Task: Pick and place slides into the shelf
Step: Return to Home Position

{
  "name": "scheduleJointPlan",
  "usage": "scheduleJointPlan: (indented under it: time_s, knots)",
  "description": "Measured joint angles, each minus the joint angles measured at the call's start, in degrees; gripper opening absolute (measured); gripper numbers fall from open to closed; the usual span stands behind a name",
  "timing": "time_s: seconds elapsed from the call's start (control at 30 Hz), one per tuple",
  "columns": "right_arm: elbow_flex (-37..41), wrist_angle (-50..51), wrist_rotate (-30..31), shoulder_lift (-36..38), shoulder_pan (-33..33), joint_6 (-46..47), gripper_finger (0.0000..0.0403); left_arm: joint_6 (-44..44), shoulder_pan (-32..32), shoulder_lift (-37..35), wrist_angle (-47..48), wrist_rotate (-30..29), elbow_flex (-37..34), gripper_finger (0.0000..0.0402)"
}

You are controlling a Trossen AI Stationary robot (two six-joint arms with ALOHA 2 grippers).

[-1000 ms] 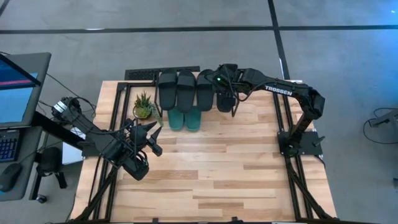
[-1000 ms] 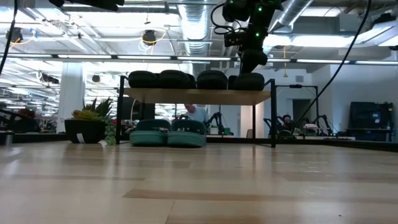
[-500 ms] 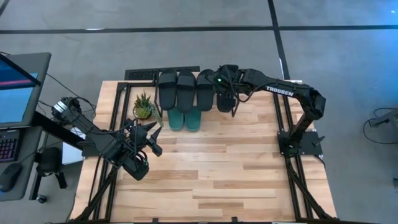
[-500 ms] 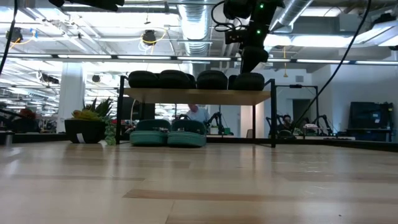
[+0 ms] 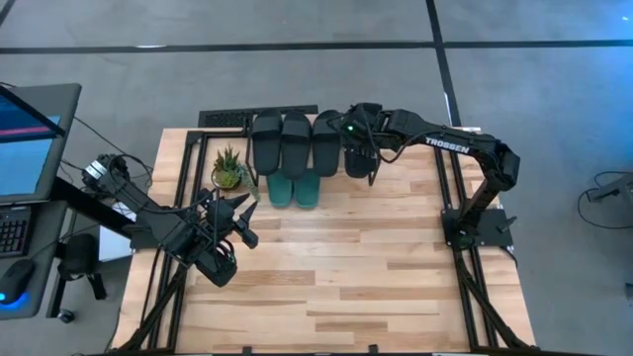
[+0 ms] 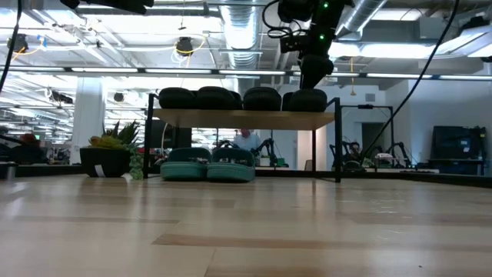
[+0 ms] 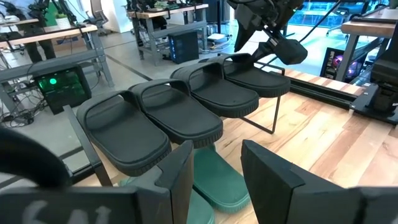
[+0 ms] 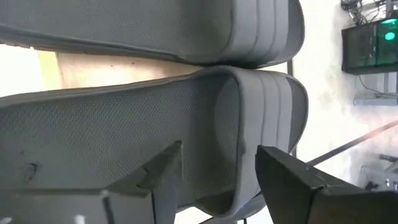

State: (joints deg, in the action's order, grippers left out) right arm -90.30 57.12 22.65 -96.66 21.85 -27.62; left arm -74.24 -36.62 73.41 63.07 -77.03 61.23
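The shelf (image 6: 242, 118) stands at the table's far edge. Four black slides (image 5: 282, 140) lie side by side on its top board. Two teal slides (image 5: 295, 188) rest on the table under it, heels toward the near edge. My right gripper (image 5: 358, 148) hangs open just above the rightmost black slide (image 6: 307, 100). In the right wrist view its fingers (image 8: 283, 174) stand on either side of that slide's strap edge (image 8: 233, 124); no touch shows. My left gripper (image 5: 244, 210) waits open over the table's left part, pointing at the shelf.
A small potted plant (image 5: 229, 170) stands on the table just left of the shelf. A black metal bracket (image 5: 226, 119) lies at the far left corner. A monitor (image 5: 30, 138) stands beyond the left edge. Bare wooden tabletop (image 5: 376, 267) stretches across the middle and near side.
My right gripper has drawn up a little from the rightmost black slide, which stays lying on the shelf's top board.
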Motion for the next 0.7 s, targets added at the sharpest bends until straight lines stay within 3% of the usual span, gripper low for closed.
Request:
scheduleJointPlan:
  time_s: [0.3,0.7]
  knots:
    - [0.0,0.91,2.93,0.88,-1.91,0.84,0.0183,-0.01,0.0,-0.01,-0.03,0.02,0.0,0.0125]
    - [-0.02,2.2,2.73,9.92,-5.18,4.89,0.0168,0.0,0.0,0.0,-0.03,0.0,0.02,0.0125]
